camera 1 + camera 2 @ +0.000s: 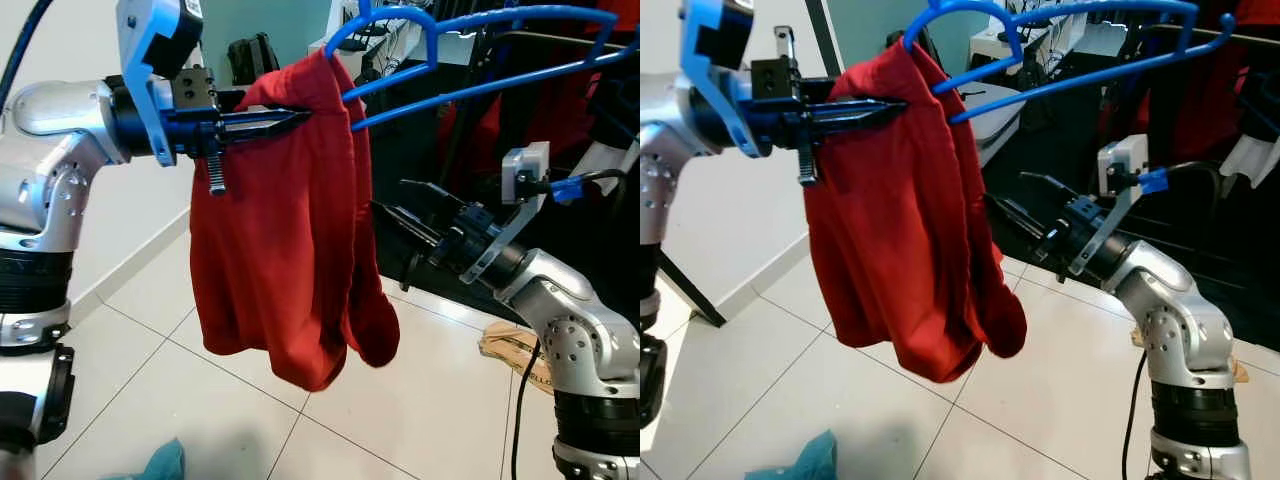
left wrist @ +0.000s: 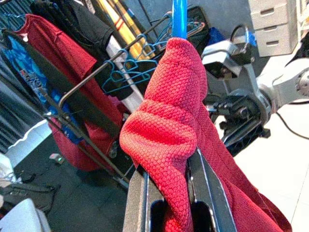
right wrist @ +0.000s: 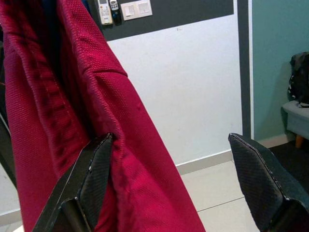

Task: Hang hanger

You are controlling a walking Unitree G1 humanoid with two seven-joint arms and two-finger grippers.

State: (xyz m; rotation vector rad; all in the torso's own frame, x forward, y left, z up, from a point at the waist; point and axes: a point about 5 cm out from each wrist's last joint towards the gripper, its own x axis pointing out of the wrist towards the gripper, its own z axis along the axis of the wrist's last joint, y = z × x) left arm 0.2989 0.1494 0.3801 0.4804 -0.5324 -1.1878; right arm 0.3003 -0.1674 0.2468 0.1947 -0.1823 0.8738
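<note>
High on the left, left gripper clamped on the red garment at one end of the blue hanger, right gripper spread wide beside the cloth; risks: cloth slipping off, hook missing the far rack.

Left arm reaching forward at shoulder height, left gripper clamping with fingers pinched together, right arm bending upward, right gripper spreading wide
</note>
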